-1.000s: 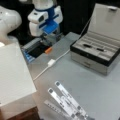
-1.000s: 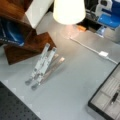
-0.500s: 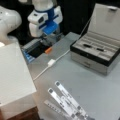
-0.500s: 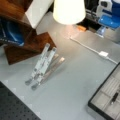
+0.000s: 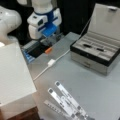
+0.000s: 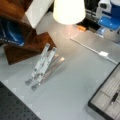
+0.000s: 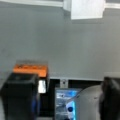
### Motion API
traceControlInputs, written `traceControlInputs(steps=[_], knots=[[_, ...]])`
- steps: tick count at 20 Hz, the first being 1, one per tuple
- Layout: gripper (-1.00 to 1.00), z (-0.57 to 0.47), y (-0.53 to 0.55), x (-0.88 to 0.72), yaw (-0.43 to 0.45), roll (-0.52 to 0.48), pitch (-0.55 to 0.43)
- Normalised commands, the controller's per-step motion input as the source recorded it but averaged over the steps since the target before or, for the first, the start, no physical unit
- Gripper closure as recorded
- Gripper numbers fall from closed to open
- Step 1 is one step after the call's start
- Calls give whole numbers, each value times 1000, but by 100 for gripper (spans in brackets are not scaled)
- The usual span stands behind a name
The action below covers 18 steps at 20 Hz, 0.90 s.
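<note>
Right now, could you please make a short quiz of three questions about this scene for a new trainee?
1. True or false: the lid of the grey case stands open.
2. What lies nearest to the end effector? A) the orange block B) the folding metal stand C) the lamp shade
3. Fill in: the white cable runs across the grey ____.

Key
1. True; pens lie in its compartments.
2. A; in the wrist view the orange block sits at the table edge just beyond the left finger.
3. table.
</note>
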Motion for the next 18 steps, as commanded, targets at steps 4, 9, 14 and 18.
traceControlInputs(steps=[4,9,14,18], knots=[[100,-284,94,-424,35,141,-178],[100,-342,109,-437,34,116,-225],[100,-382,62,-374,23,77,-270],[100,-438,37,-279,-2,51,-284]])
